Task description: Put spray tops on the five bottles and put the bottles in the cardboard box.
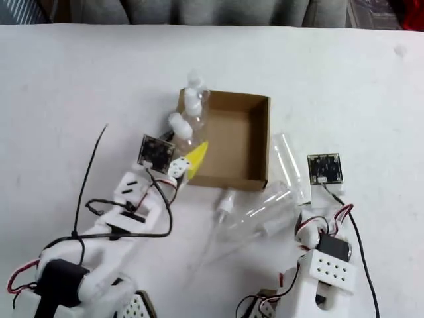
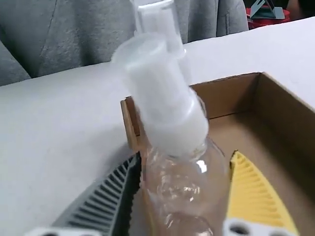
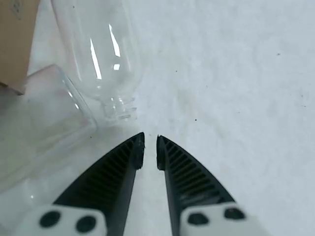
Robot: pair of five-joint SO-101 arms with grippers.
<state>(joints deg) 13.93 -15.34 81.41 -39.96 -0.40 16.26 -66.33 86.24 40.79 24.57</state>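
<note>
Cardboard box (image 1: pixel 232 142) sits mid-table. The left gripper (image 2: pixel 186 160) is clamped on a capped bottle (image 2: pixel 182 196) at the box's left wall, close to other white-topped bottles (image 1: pixel 193 101) at its far left corner. The bottle should probably be carried well past the wall before release, so it drops inside without knocking its neighbours. The right wrist view adds detail the high view lacks: the right gripper (image 3: pixel 149 147) has its jaws nearly together on nothing, just short of an uncapped bottle's (image 3: pixel 98 54) threaded neck.
</note>
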